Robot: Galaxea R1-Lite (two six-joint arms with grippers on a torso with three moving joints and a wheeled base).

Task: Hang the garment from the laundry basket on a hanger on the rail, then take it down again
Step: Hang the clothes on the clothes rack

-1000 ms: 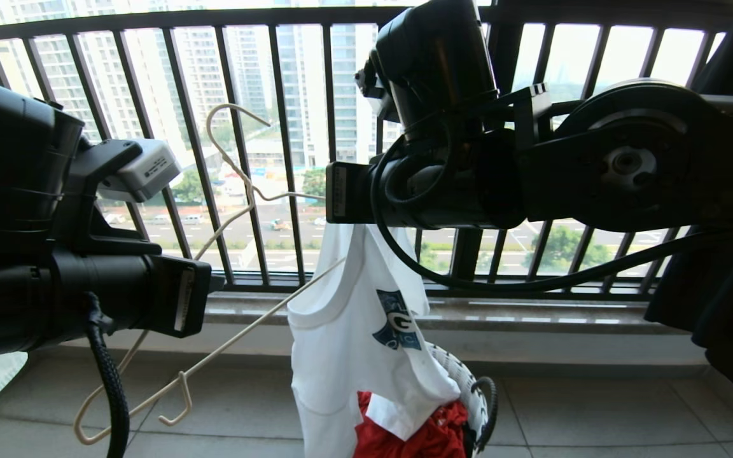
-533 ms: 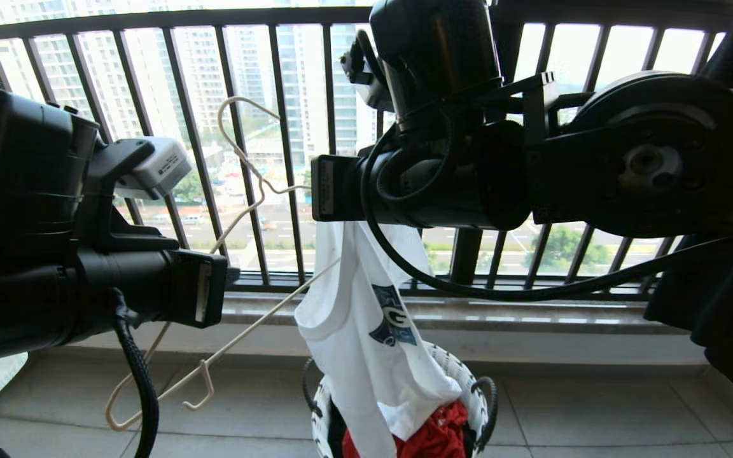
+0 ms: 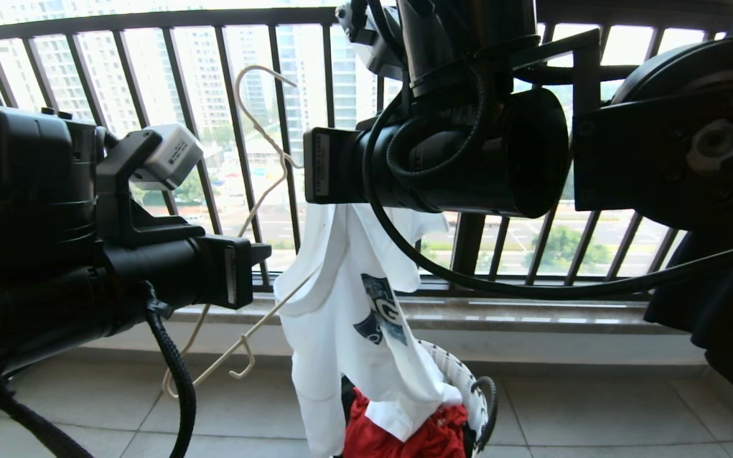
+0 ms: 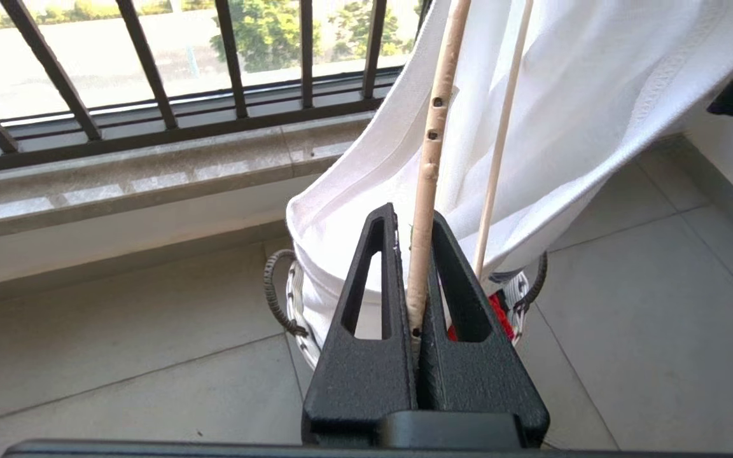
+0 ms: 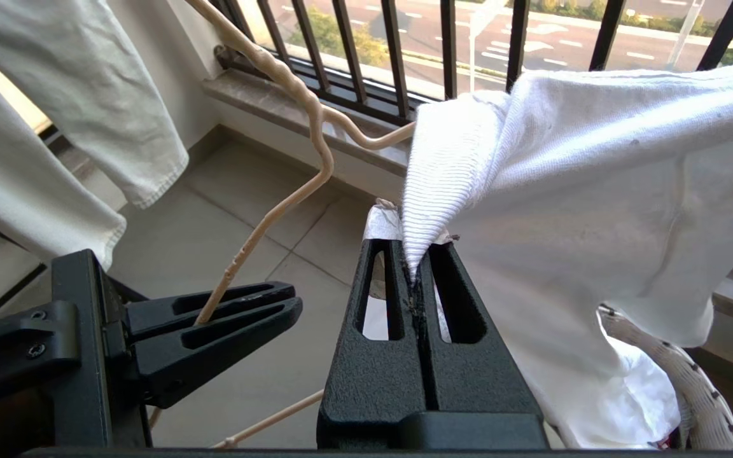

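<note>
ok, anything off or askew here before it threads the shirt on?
The hanger is tilted well off level in the left gripper, clamped on one wire arm, whose coating looks chipped and pitted. The T-shirt hangs bunched from the right gripper, pinched at the ribbed collar, tail still in the basket.

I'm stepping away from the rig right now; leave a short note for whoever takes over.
Left gripper: shut on the hanger, held out left of the T-shirt.
Right gripper: shut on the T-shirt's ribbed collar, shirt lifted, hem trailing into the laundry basket.
Done: shirt pulled up from basket, hanger in hand, one hanger arm against the fabric.
Left: thread hanger into shirt, hang it on the rail (not in view), then take it down.
</note>
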